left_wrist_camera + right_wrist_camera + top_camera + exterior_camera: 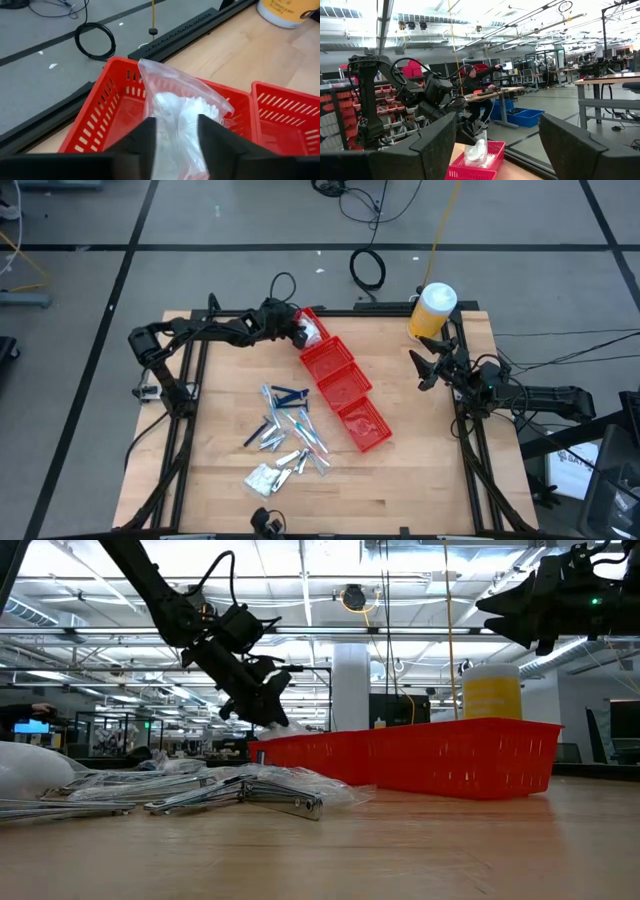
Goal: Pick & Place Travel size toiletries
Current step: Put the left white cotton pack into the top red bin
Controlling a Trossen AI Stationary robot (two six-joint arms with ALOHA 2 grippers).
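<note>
Your left tool (175,142) is hanging over the end red bin (107,97), its fingers parted a little around a clear bag of white packets (177,107), so the bag can drop in. More toiletries (285,435) are lying on the desk (420,470). Your right tool (428,368) is waiting partly open, holding nothing, near the yellow bottle (432,311).

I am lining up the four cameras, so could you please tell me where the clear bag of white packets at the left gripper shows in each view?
High view: clear bag over the end red bin.
Low view: bag under the left gripper.
Left wrist view: bag between its fingers.
Right wrist view: bag low, centre.
Shared landmark: the end red bin.
</note>
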